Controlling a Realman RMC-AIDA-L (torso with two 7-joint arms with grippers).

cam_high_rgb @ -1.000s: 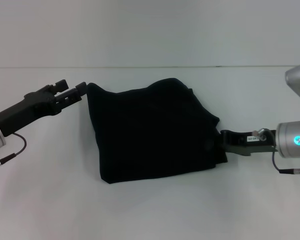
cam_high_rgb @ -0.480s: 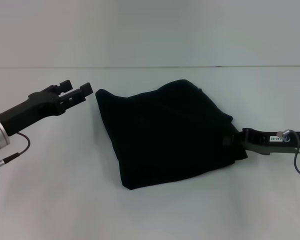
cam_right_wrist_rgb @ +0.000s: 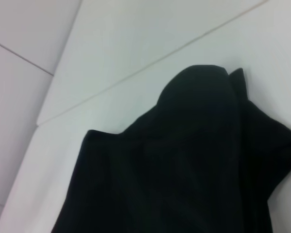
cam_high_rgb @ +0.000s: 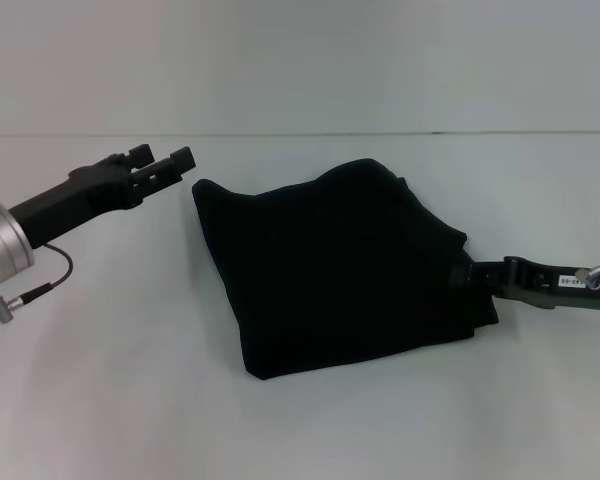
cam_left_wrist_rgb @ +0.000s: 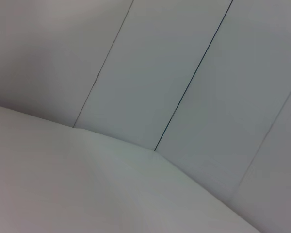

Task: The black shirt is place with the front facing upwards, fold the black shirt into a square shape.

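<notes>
1. White table (cam_high_rgb: pixel 100 400) meets a pale panelled wall (cam_left_wrist_rgb: pixel 194 63).
2. Folded shirt (cam_high_rgb: pixel 340 270) lies mid-table.
3. Left gripper (cam_high_rgb: pixel 170 160), jaws released, hovers beside its far-left corner.
4. Right gripper (cam_high_rgb: pixel 470 275) touches its right edge; jaw state unclear.

We see the left arm reaching in from the left side, its silver wrist showing a green ring light and its black left gripper (cam_high_rgb: pixel 170 160) raised and pointing toward the middle, fingers wide open with nothing between them. The right arm comes in low from the right edge, stretched nearly level. Its right gripper (cam_high_rgb: pixel 464 277) has its tips buried out of sight, so we cannot judge how its fingers stand.
</notes>
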